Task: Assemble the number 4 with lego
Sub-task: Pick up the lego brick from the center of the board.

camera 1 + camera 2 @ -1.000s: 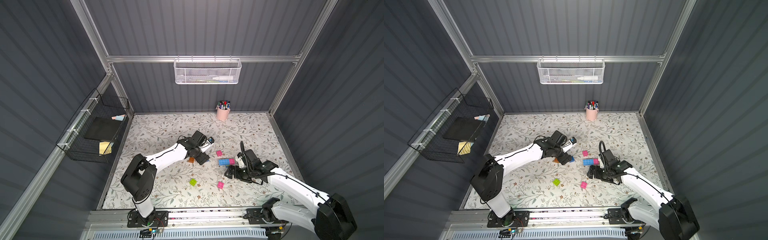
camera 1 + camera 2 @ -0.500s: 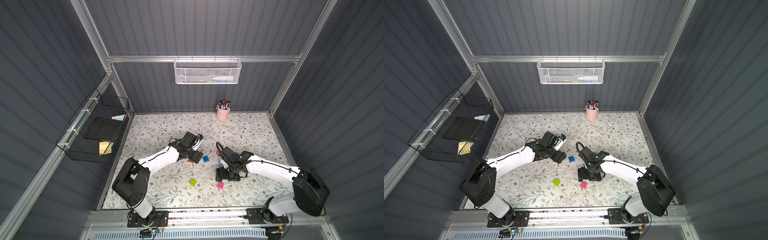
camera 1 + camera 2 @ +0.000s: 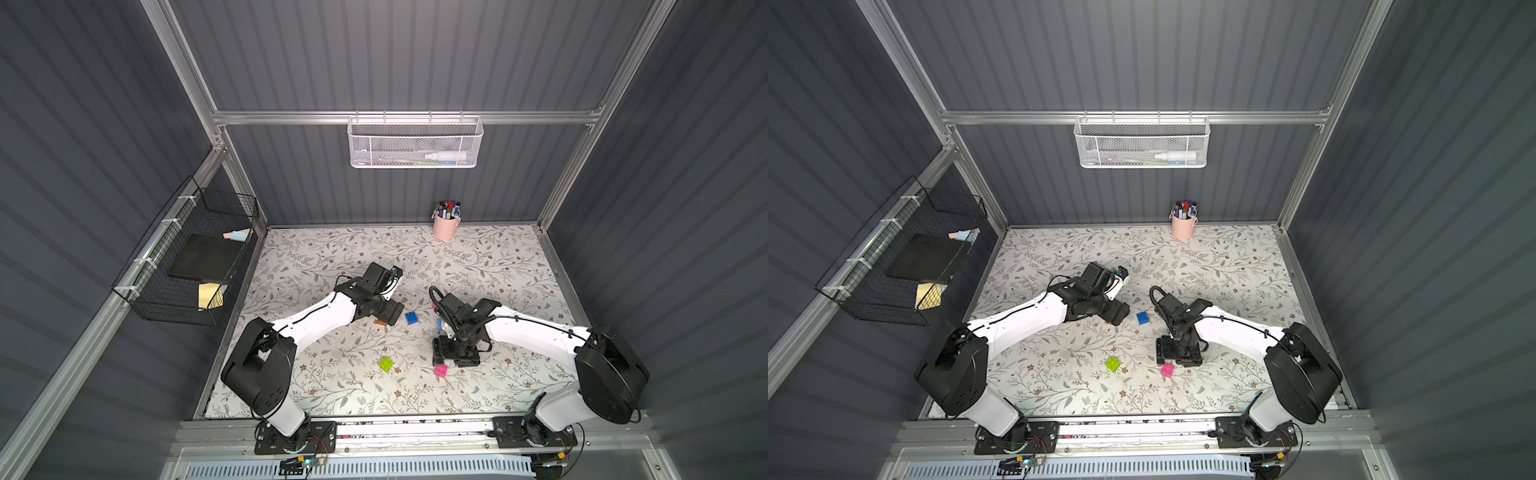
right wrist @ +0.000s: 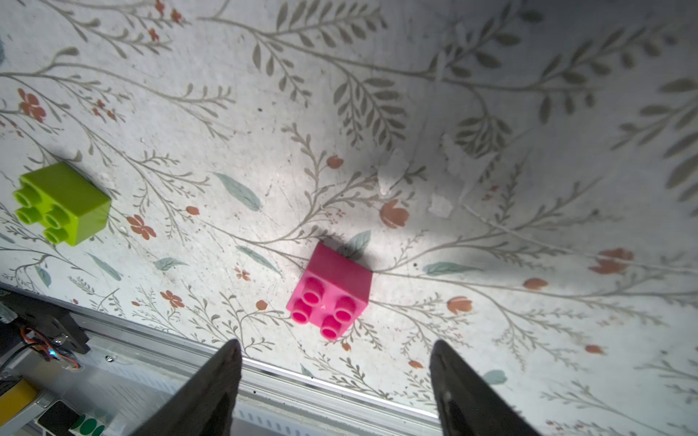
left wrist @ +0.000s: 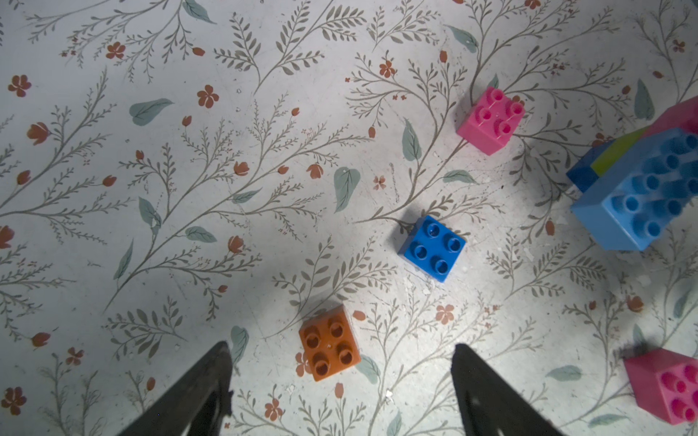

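1. Pincers: my left pincer hangs with its jaws wide apart. The orange brick sits between the tips, touching neither.
2. My right pincer is also spread and grips nothing. A loose pink brick lies just ahead of its tips, studs up.
3. Task piece: the number 4 lies near the middle of the surface, mostly hidden under my right arm in both top views.
4. The left wrist view shows its light-blue bar, long axis set across a column of blue, lime green and pink. The frame edge cuts it off, so I cannot tell which way it points across the surface.
5. Edges: the loose pink brick lies near the surface's front edge, with the front rail just beyond. The lime green brick lies to its left, apart.
6. The blue brick sits between my two pincers.
7. Room: a broad stretch of floral surface runs back to the pen cup by the back wall.
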Tool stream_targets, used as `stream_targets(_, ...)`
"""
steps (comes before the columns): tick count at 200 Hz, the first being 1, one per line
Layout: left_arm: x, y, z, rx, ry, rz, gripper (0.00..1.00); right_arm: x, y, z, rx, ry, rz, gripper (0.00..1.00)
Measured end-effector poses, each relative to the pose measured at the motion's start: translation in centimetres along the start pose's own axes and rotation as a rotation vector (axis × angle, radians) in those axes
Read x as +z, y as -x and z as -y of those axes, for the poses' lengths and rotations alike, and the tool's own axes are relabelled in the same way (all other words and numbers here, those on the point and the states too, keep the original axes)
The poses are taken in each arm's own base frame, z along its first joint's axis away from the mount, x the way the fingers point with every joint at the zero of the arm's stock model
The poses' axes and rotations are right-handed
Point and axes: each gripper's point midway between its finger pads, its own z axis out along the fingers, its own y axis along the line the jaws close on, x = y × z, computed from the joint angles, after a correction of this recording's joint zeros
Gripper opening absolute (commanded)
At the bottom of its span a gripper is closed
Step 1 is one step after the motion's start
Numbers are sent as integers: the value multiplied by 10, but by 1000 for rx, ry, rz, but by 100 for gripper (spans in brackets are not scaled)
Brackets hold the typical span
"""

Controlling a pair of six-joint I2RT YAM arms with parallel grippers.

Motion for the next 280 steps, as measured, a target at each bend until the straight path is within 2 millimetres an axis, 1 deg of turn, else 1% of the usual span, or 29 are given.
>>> stream_targets(23, -5, 1, 0, -10, -1, 5, 87, 8, -1, -5, 54, -24, -32, 64)
stream_targets(42, -12, 2, 1, -10, -3, 14, 88, 14, -3, -7, 84, -48, -55, 63)
stream_targets(56, -15, 3, 1, -10, -3, 21, 88, 15, -2, -10, 99, -71, -68, 63)
stream_targets(84, -17, 4, 2, -14, -7, 26, 88, 12, 6, -16, 106, -97, -62, 62)
stream_targets(104, -17, 4, 3, -21, -15, 26, 88, 12, 9, -13, 111, -125, -58, 62)
stream_targets(151, -17, 3, 4, -24, -18, 24, 88, 15, 6, -2, 123, -182, -94, 63)
stream_targets(192, -16, 1, 4, -25, -17, 17, 89, 16, 2, 0, 112, -184, -108, 62)
stream_targets(206, -16, 1, 3, -25, -14, 13, 88, 15, 2, 0, 103, -185, -108, 65)
stream_targets(217, -16, -1, 3, -25, -13, 7, 89, 11, 4, 1, 93, -181, -88, 68)
stream_targets(226, -16, -2, 3, -26, -10, 2, 89, 4, 3, 0, 80, -166, -61, 70)
stream_targets(249, -17, -5, 3, -35, -10, -9, 89, -24, -1, -3, 79, -102, 30, 70)
stream_targets(257, -18, -6, 3, -39, -9, -13, 89, -31, -2, -4, 85, -86, 58, 70)
stream_targets(269, -20, -7, 3, -46, -9, -16, 89, -36, -5, -3, 101, -72, 89, 70)
stream_targets(280, -24, -8, 2, -54, -3, -17, 89, -35, -10, 0, 119, -73, 108, 70)
